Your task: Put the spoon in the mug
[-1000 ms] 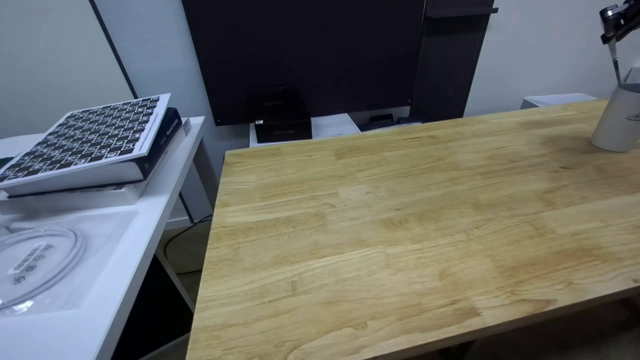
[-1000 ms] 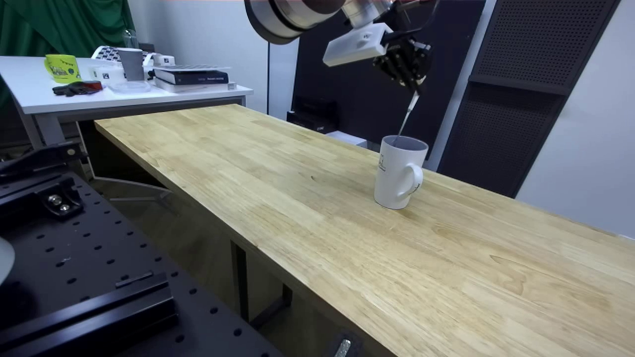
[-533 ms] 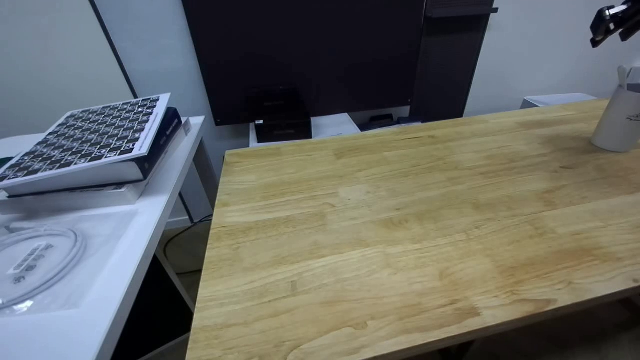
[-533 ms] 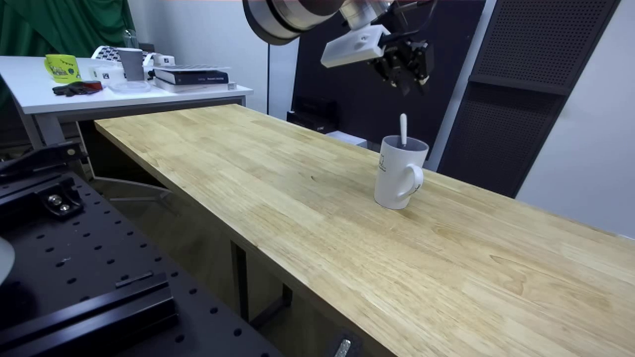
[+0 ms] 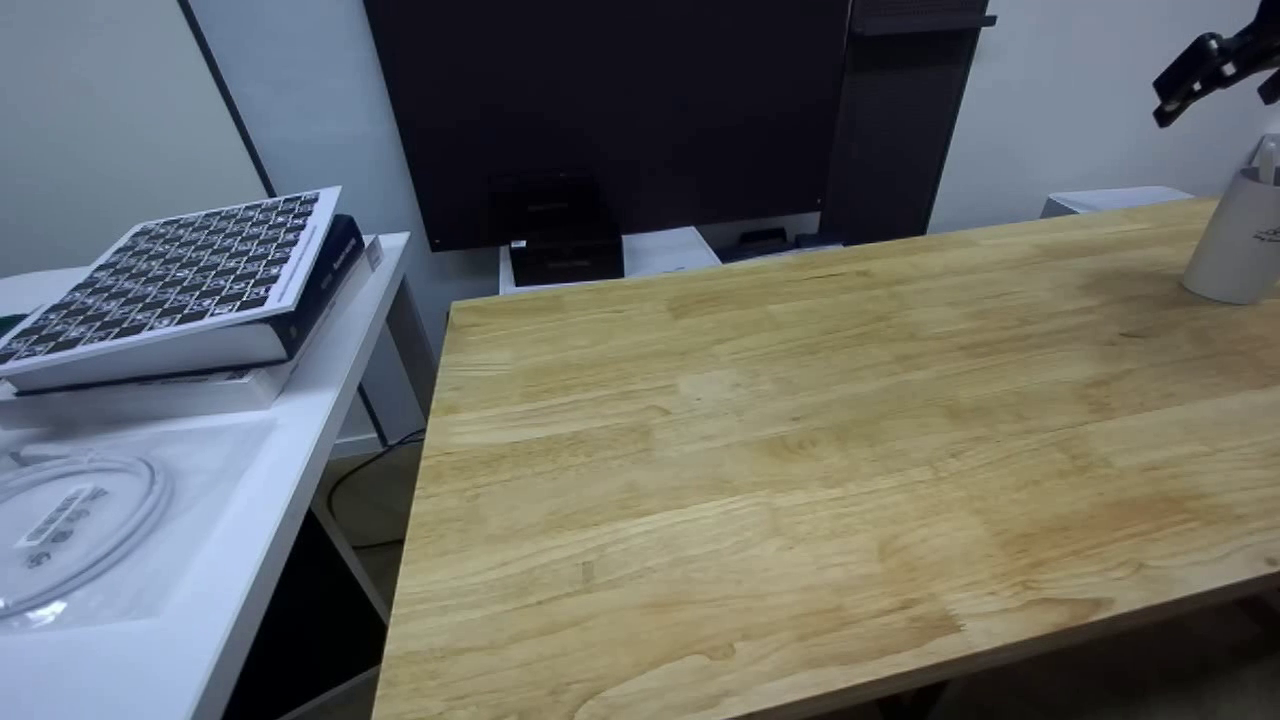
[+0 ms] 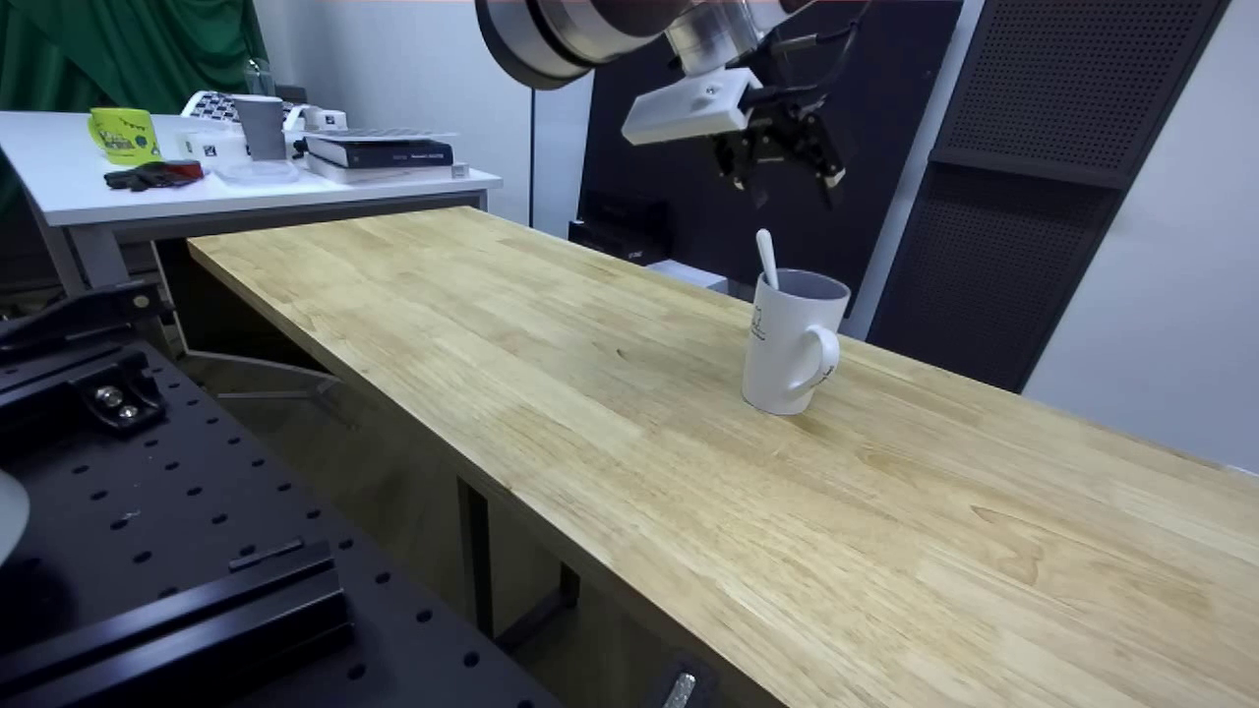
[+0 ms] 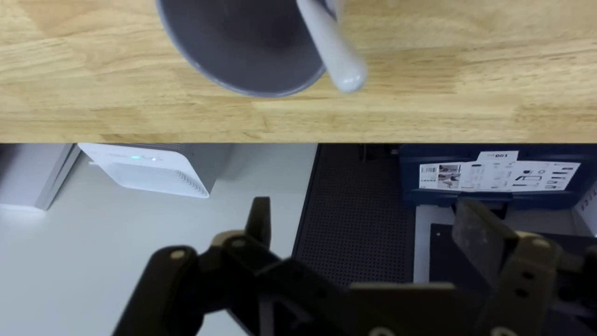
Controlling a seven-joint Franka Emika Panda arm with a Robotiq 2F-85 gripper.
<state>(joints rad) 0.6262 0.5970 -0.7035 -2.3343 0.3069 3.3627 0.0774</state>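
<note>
The white mug (image 6: 785,346) stands upright on the wooden table, its handle showing in an exterior view. Inside it leans the spoon (image 6: 767,258), its whitish handle sticking up past the rim; the spoon's lower end is hidden by the mug wall. Above them my gripper (image 6: 793,185) hangs open and apart from the spoon. From the wrist view, the spoon's handle end (image 7: 343,65) juts over the mug's rim, with the grey inside of the mug (image 7: 252,46) beside it. The gripper's fingers (image 7: 259,221) are spread wide with nothing between them.
The wooden table (image 6: 610,393) ends just behind the mug. A white side table (image 6: 89,187) holds books (image 6: 384,152), a yellow-green mug (image 6: 125,136) and a grey cup (image 6: 261,128). A black perforated platform (image 6: 197,492) lies in front.
One second ago the gripper was shut on the spoon's handle. It has since opened and let go, and the spoon has dropped and tipped against the mug's rim. The mug has not moved.
</note>
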